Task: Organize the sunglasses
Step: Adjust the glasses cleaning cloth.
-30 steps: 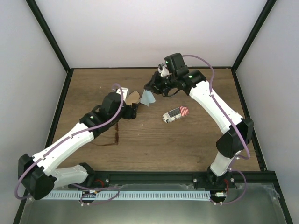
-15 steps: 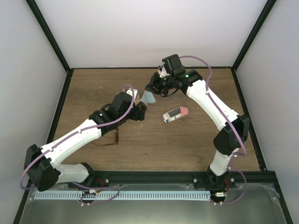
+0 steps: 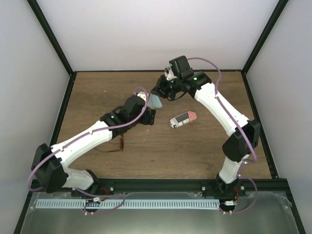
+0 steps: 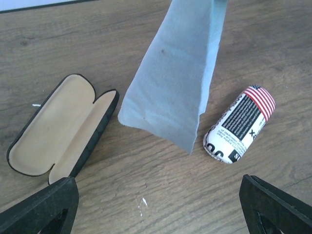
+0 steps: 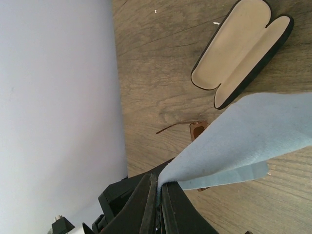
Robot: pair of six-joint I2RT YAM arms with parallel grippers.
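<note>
The sunglasses lie on the wooden table beside my left forearm; in the right wrist view the sunglasses show one amber lens and a thin temple, the rest behind the cloth. My right gripper is shut on a corner of a light blue cloth, which hangs above the table. Seen from above, the right gripper holds the cloth just beyond my left gripper. The left gripper is open and empty over bare wood, below the hanging cloth.
An open black case with tan lining lies left of the cloth, also visible as the open case. A red-and-white striped can lies right of the left gripper. A black frame and white walls bound the table.
My left arm has swung right and forward, from beside the open case to below the hanging cloth, jaws a little wider. The right gripper has barely moved, still holding the cloth.
</note>
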